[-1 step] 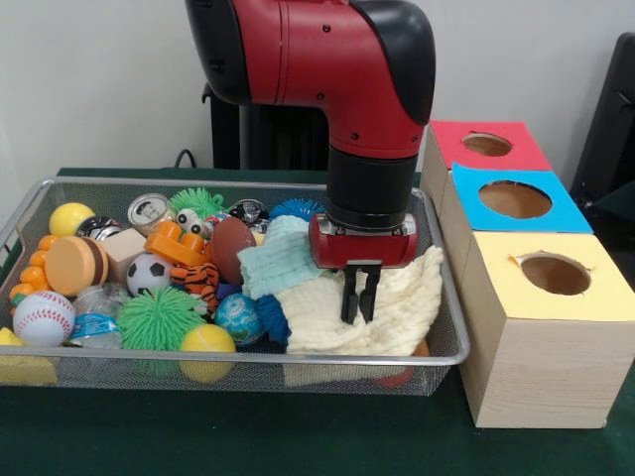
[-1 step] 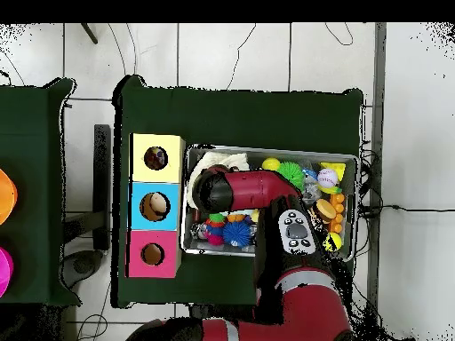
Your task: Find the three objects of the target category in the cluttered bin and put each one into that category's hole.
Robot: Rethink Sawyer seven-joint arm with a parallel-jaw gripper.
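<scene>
A wire mesh bin (image 1: pixel 248 354) holds a jumble of toys and cloths. My gripper (image 1: pixel 359 300) hangs in its right part, fingertips down against a cream cloth (image 1: pixel 407 297). The fingers stand close together and look shut, with nothing visibly pinched. A pale green cloth (image 1: pixel 278 260) lies just left of it. Right of the bin stand wooden boxes with a red-topped hole (image 1: pixel 486 145), a blue-topped hole (image 1: pixel 514 199) and a yellow-topped hole (image 1: pixel 556 274). In the overhead view the arm (image 2: pixel 249 188) covers the gripper, and the cream cloth (image 2: pixel 218 164) shows by the yellow box (image 2: pixel 156 158).
The bin's left half is packed: a baseball (image 1: pixel 43 317), green spiky ball (image 1: pixel 159 317), soccer ball (image 1: pixel 149 273), yellow ball (image 1: pixel 206 342), brown football (image 1: pixel 230 248), toy tiger (image 1: pixel 201 281), a can (image 1: pixel 149 210) and a globe ball (image 1: pixel 238 317). Green cloth covers the table.
</scene>
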